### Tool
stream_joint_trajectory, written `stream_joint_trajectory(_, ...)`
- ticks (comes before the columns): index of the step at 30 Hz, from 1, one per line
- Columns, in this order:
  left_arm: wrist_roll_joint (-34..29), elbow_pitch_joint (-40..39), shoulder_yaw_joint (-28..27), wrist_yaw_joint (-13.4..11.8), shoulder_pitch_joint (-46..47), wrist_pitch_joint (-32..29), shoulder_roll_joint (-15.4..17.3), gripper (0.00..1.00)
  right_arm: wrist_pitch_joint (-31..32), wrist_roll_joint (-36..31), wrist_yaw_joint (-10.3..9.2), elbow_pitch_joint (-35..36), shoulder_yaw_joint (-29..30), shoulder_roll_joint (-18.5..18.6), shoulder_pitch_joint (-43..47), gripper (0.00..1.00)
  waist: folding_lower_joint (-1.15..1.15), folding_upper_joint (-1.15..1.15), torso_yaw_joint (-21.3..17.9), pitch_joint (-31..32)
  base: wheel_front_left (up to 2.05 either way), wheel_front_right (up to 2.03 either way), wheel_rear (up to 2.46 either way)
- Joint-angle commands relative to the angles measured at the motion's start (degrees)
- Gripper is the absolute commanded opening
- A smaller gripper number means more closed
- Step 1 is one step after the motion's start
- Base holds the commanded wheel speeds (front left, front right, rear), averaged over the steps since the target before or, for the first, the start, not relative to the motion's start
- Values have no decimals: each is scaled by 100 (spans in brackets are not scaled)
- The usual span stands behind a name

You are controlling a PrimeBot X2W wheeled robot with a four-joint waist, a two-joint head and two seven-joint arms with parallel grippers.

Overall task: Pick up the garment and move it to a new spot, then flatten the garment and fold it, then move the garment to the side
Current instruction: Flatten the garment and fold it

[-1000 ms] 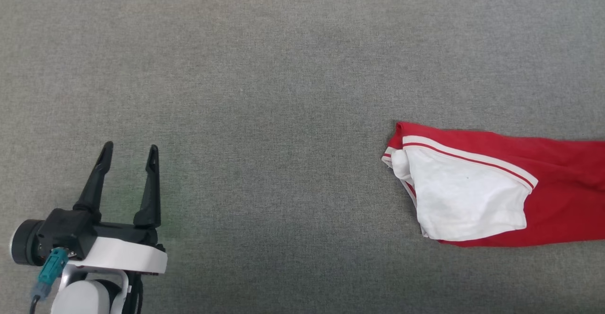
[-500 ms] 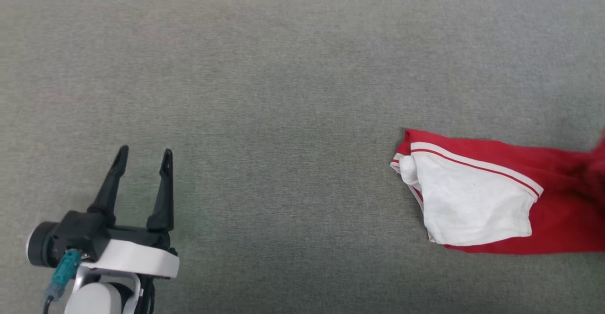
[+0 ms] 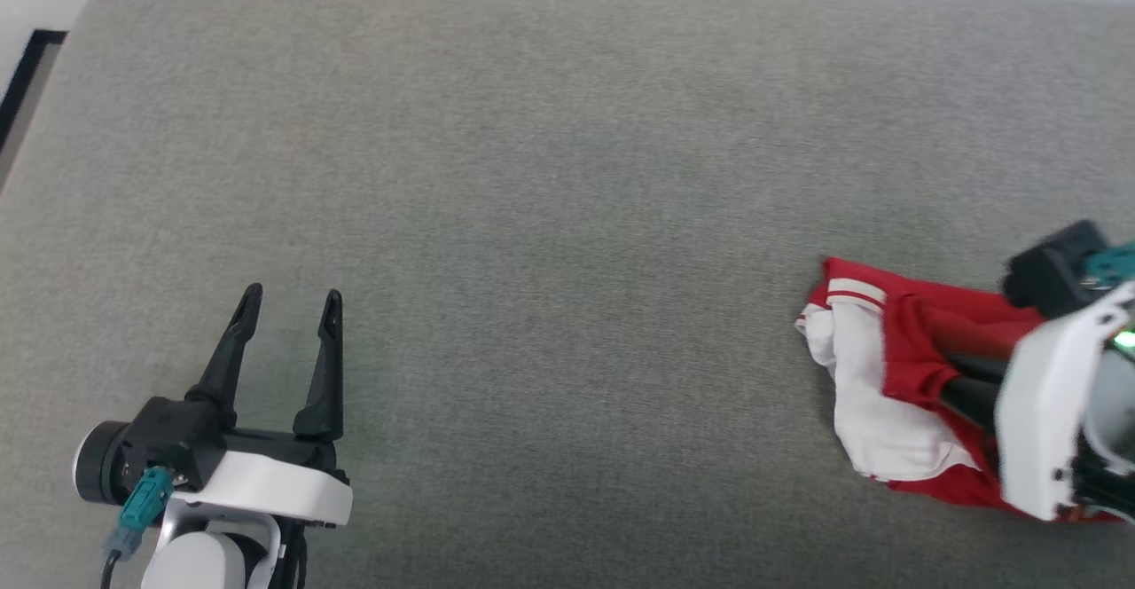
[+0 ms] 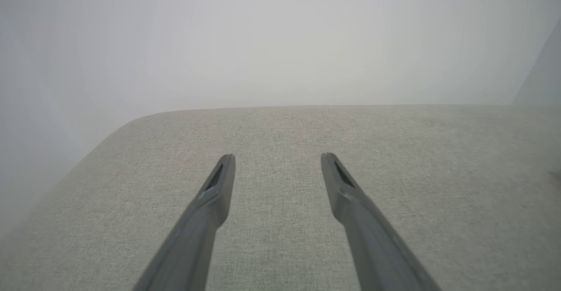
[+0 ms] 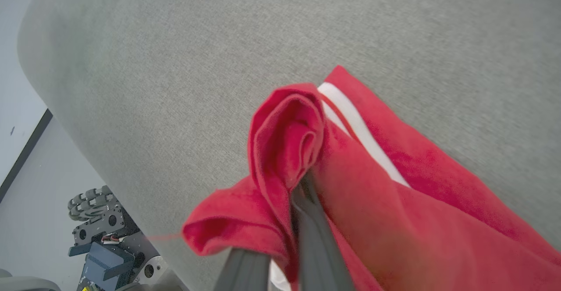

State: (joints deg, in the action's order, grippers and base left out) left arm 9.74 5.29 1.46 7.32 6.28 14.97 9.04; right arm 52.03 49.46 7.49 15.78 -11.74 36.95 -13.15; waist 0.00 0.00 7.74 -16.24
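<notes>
The left pincer [image 3: 293,292] is seen at the lower left of the head view, held over the grey, cloth-covered worktop [image 3: 567,172]. Its two dark fingers are spread wide, and nothing is held between them. In the left wrist view the same pincer [image 4: 277,157] is shown with bare grey worktop [image 4: 438,172] between and beyond the fingers, and a pale wall is seen behind the rounded far edge.

The garment [image 3: 918,341] is found at the right side of the worktop in the head view, well apart from the left pincer. It is bunched rather than flat. A white sleeve is turned towards the middle of the worktop, and a red-and-white stripe is seen at its upper edge. The right pincer [image 3: 953,376] is pressed together on the garment's red cloth, with its white wrist housing partly blurred at the right edge.

In the right wrist view the right pincer [image 5: 300,190] is shown pinching a rolled fold of the garment [image 5: 394,221], which is gathered up around the fingertips. The rest of the red cloth is trailed across the worktop [image 5: 175,63] towards the lower right. A wheeled base [image 5: 94,221] is seen on the floor at the lower left.
</notes>
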Motion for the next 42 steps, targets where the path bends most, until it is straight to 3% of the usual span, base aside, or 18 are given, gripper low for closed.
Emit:
stream_joint_trajectory(1, 32, 6, -3, 17, 67, 26, -6, 100, 3, -96, 0, -85, -135, -39, -127, 0, 0, 0, 83, -29, 0, 0, 0)
stream_joint_trajectory(16, 50, 91, 49, 17, 158, 26, -65, 100, -648, -336, 0, -1261, -1245, -95, -633, 0, 0, 0, 209, -117, 0, 0, 0)
stream_joint_trajectory(19, 111, 141, 34, 17, 114, 26, -42, 100, -863, -224, 0, -1329, -1322, -108, -695, 54, 0, 0, 133, -87, 0, 0, 0)
stream_joint_trajectory(20, 131, 163, 17, 17, 101, 26, -32, 100, -964, -115, 0, -1359, -1276, -148, -705, 100, 0, 0, 99, -70, 0, 0, 0)
stream_joint_trajectory(25, 191, 229, -2, 18, 68, 26, 38, 100, -1403, 144, 0, -1245, -1338, 5, -780, 100, 0, 0, -107, 43, 0, 0, 0)
stream_joint_trajectory(31, 261, 395, 12, 18, 32, 26, 119, 100, -2347, 410, 0, -1059, -1505, 433, -910, 100, 0, 0, -416, 164, 0, 0, 0)
stream_joint_trajectory(37, 309, 580, 50, 18, 124, 26, 108, 100, -3488, 613, 0, -1514, -1562, 725, -1006, 100, 0, 0, -706, 232, 0, 0, 0)
stream_joint_trajectory(42, 422, 724, 15, 18, 183, 26, 66, 100, -4647, 511, 0, -2171, -1670, 688, -1121, 100, 0, 0, -900, 303, 0, 0, 0)
